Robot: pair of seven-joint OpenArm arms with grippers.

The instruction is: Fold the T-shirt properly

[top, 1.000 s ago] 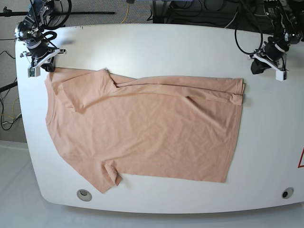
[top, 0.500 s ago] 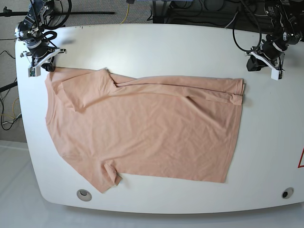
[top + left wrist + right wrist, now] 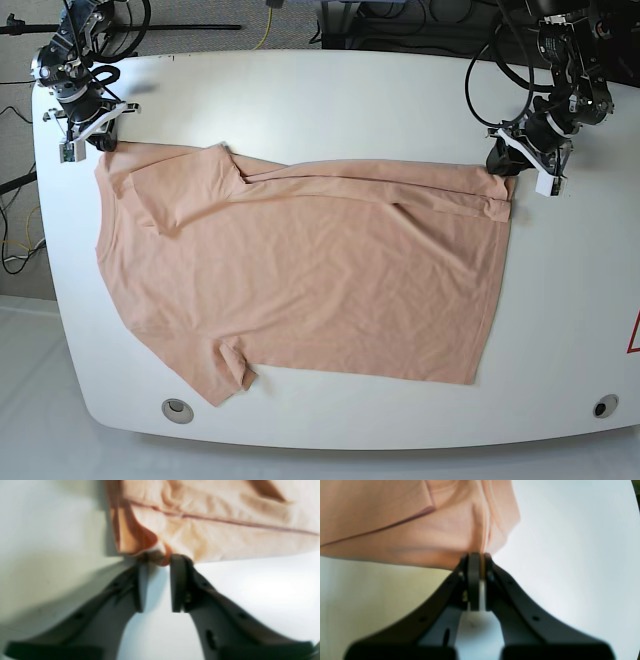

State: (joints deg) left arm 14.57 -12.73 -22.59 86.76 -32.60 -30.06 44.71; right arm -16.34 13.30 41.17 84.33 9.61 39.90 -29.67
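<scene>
The peach T-shirt [image 3: 300,270] lies spread on the white table [image 3: 330,100], with its far long edge folded over. My left gripper [image 3: 503,170] is at the shirt's far right corner. In the left wrist view this gripper [image 3: 157,560] is open, its tips touching the folded hem of the T-shirt [image 3: 212,517]. My right gripper [image 3: 98,143] sits at the far left corner. The right wrist view shows that gripper [image 3: 478,555] shut on the edge of the T-shirt [image 3: 407,530].
Two round holes [image 3: 177,409] [image 3: 604,406] sit near the table's front edge. A red mark [image 3: 634,335] shows at the right edge. Cables [image 3: 500,60] and stands crowd the space behind the table.
My left arm has moved left and toward the shirt, reaching its far right corner, and its jaws have opened. The right arm and the shirt have not moved.
</scene>
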